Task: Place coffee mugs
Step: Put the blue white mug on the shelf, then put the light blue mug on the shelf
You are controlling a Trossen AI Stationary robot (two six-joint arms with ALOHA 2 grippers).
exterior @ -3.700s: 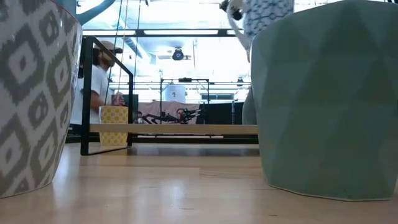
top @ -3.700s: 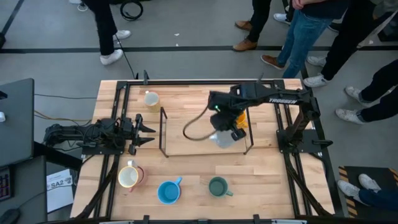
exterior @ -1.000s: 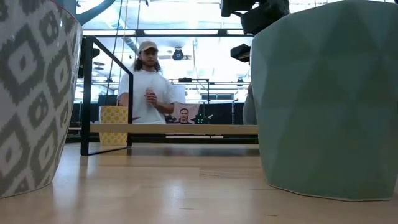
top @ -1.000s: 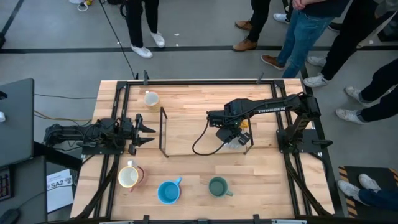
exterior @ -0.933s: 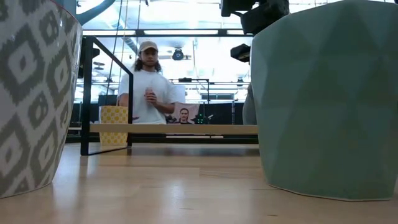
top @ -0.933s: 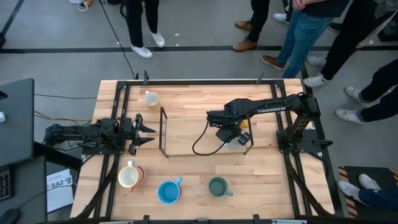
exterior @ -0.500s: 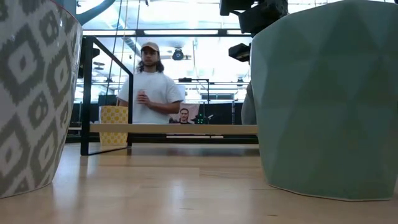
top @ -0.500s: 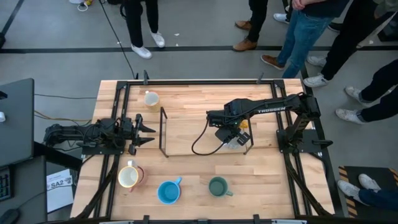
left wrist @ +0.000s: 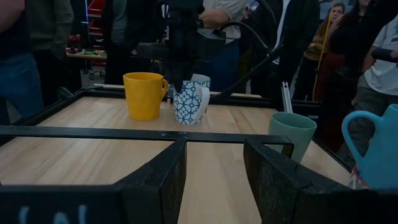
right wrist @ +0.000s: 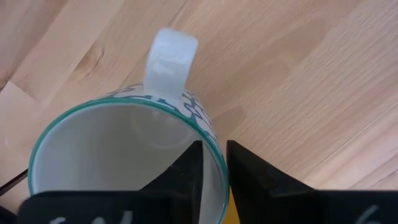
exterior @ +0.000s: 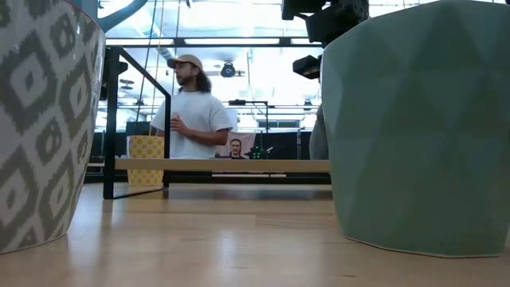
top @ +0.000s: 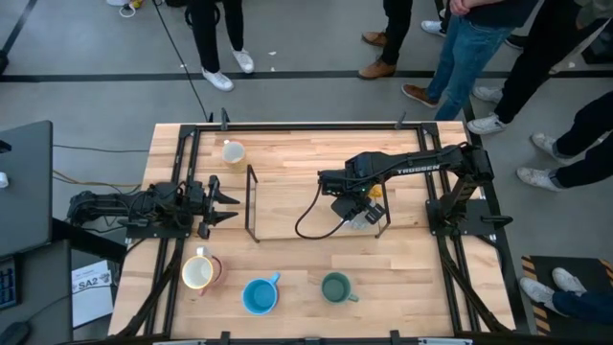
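My right gripper (top: 352,209) stands over a white mug with a blue pattern and teal rim (right wrist: 124,155). It is opening at the mug's wall, next to an orange mug (left wrist: 144,94) on the table's right half. That patterned mug (left wrist: 191,99) shows upright in the left wrist view. My left gripper (top: 222,203) waits open at the table's left edge. A cream-yellow mug (top: 233,151) stands far left. A pink-handled mug (top: 198,272), a blue mug (top: 260,294) and a dark green mug (top: 335,287) stand along the near edge. My right gripper is letting go of the patterned mug's wall at the rim (right wrist: 214,146), about a quarter way round from the handle (right wrist: 171,56). One finger (right wrist: 186,168) is inside the mug and one (right wrist: 249,171) outside, coming from above and pointing down. The mug is upright, its base on the raised wooden shelf.
A black wire frame (top: 252,203) stands on the table between the two arms, its right end by the orange mug. Bare wood (top: 297,158) lies in the far middle. Several people stand beyond the far edge (top: 460,57).
Within the last second neither arm nor any mug has visibly moved. A few seconds ago the right gripper held the patterned mug higher and nearer the table's middle. It is now letting go of it lower down, beside the orange mug.
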